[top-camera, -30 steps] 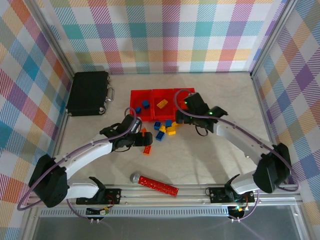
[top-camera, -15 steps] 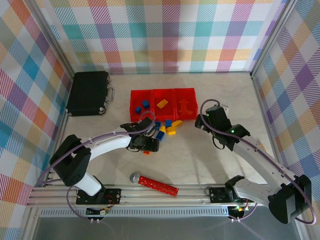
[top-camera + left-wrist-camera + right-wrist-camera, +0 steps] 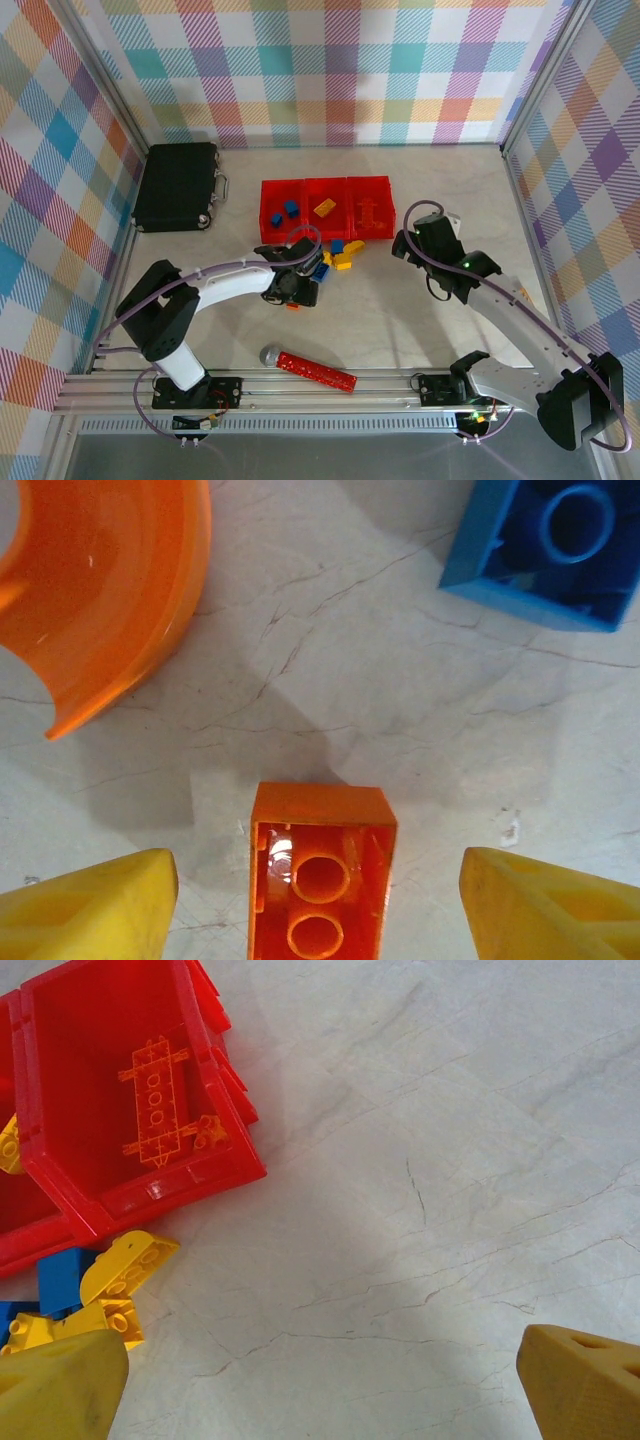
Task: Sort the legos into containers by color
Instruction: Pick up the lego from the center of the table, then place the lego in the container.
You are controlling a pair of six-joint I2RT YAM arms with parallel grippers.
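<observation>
Nearest, by the front rail: long red studded bar (image 3: 318, 370) with a grey ball end, flat on the surface (image 3: 400, 320). Further in, left gripper (image 3: 320, 895) low over the surface, yellow fingers (image 3: 90, 905) spread wide on either side of a small orange brick (image 3: 322, 875), hollow underside up, not touching it. Just beyond, curved orange piece (image 3: 100, 590) to the left and blue brick (image 3: 545, 550) to the right, both apart from the orange brick. Off to the right, right gripper (image 3: 320, 1390) above bare surface, fingers at full spread, holding nothing. Beyond the left gripper, loose heap of yellow and blue bricks (image 3: 338, 256) just in front of the red bins (image 3: 346, 210). Inside the bins: blue pieces (image 3: 285, 212) in the left one, yellow piece (image 3: 324, 207) in the middle one, flat orange piece (image 3: 155, 1100) in the right one. Far left, black case (image 3: 177, 186) with its handle towards the bins.
</observation>
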